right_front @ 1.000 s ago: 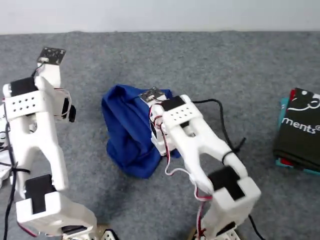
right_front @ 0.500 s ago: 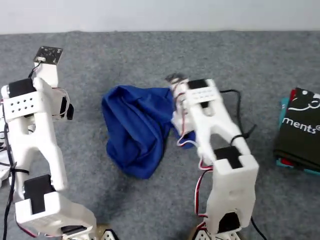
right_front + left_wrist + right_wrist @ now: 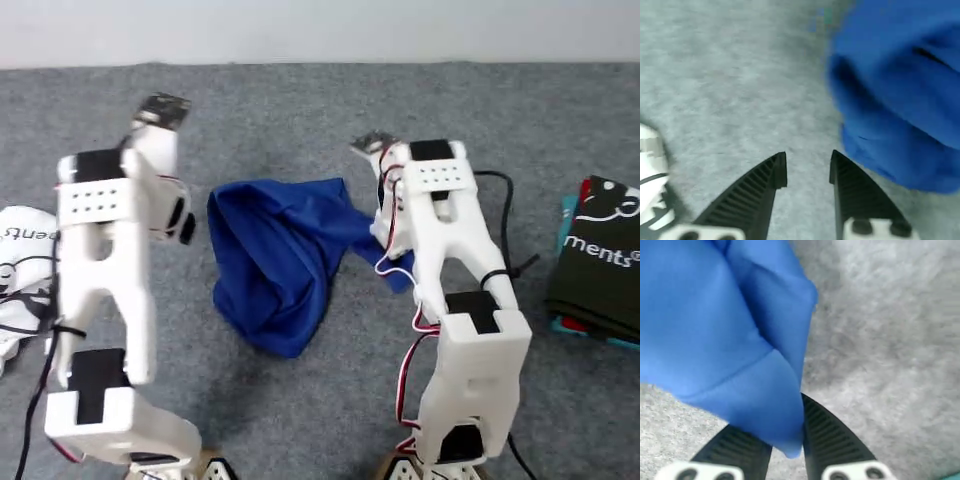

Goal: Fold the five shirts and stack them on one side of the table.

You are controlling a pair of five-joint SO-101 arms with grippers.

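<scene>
**Roughly three stacked, two to go**

I judge the job a little past halfway. At the right edge of the table (image 3: 300, 120) sits a stack (image 3: 598, 262) of folded shirts. A black one is on top with red and teal edges showing beneath, so I count three done, though I can't be sure nothing else hides under there.

The blue shirt (image 3: 272, 262) lies crumpled in the middle between the two arms, not yet flattened, let alone folded. My right gripper (image 3: 789, 426) is clamped on one corner of it, the cloth bunched between its fingers. My left gripper (image 3: 807, 167) has its fingers parted with nothing between them, just beside the shirt's other edge over bare table.

The white shirt (image 3: 22, 268) lies rumpled at the far left, untouched. Both shirts need folding and stacking.
</scene>
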